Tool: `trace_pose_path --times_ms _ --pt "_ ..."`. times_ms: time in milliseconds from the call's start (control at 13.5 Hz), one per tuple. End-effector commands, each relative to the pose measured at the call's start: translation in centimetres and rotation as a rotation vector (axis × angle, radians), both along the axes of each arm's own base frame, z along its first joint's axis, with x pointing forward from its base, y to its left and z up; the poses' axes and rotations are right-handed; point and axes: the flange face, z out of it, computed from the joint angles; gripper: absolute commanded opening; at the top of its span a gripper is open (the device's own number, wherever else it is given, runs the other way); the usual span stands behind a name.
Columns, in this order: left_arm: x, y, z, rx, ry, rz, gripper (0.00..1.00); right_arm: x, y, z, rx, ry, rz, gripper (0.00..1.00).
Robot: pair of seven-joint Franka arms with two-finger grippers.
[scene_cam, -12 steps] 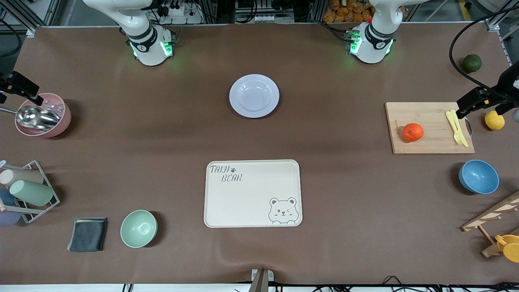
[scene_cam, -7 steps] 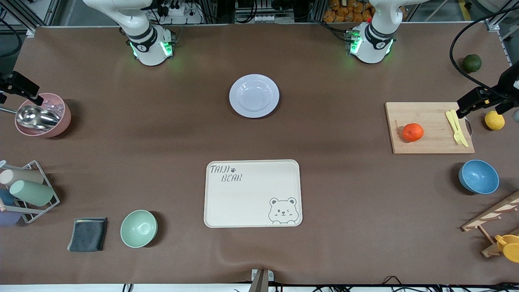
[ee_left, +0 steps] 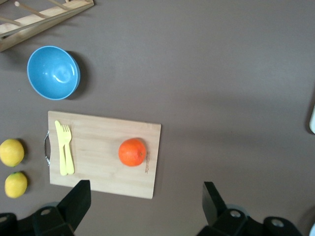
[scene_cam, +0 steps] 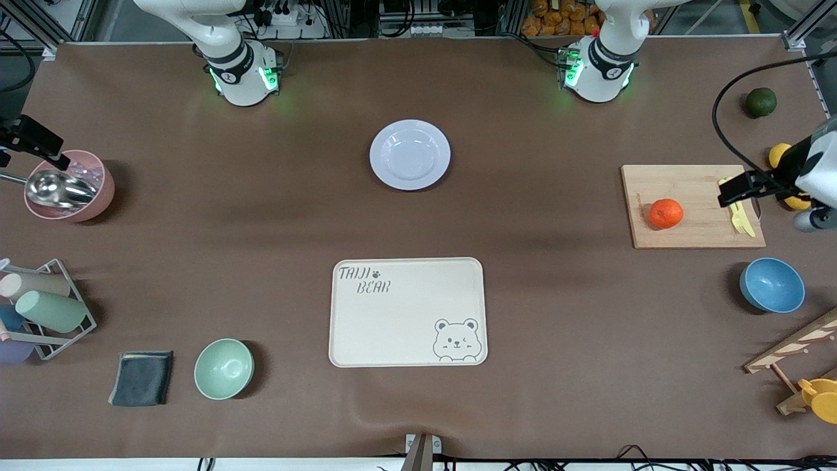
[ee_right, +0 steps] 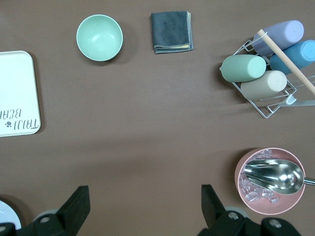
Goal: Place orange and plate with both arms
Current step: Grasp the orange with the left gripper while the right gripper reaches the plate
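The orange [scene_cam: 666, 213] lies on a wooden cutting board [scene_cam: 700, 232] toward the left arm's end of the table; it also shows in the left wrist view [ee_left: 132, 152]. The pale plate [scene_cam: 410, 155] sits on the table between the two arm bases. My left gripper [scene_cam: 735, 188] hangs high over the board's fork end, open and empty [ee_left: 144, 204], apart from the orange. My right gripper [scene_cam: 39, 142] waits high over the pink bowl at the right arm's end, open and empty [ee_right: 143, 205].
A cream bear tray [scene_cam: 408, 311] lies nearer the front camera than the plate. A yellow fork [scene_cam: 739, 212], lemons [ee_left: 12, 152], a dark green fruit [scene_cam: 761, 102] and a blue bowl [scene_cam: 772, 285] surround the board. A pink bowl [scene_cam: 98, 196], cup rack [scene_cam: 49, 307], grey cloth [scene_cam: 141, 378] and green bowl [scene_cam: 223, 368] lie at the right arm's end.
My left gripper has moved a little over the cutting board toward the orange, uncovering a second lemon. The right arm has not moved.
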Motion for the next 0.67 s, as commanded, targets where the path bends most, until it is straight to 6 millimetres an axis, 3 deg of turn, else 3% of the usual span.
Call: trace_pose_path --times_ms 0,222,592 --pt "-1.0 2.4 -4.5 0.012 -0.023 0.043 1.00 0.9 0.9 -0.3 0.011 0.006 0.024 1.00" --pt "-1.8 3.8 -8.9 0.011 -0.021 0.062 1.00 2.7 4.3 -2.9 0.010 0.051 0.084 1.00" --pt "-4.1 5.0 -17.6 0.007 0.080 0.071 1.00 7.0 14.1 -8.9 -0.014 0.144 0.229 1.00"
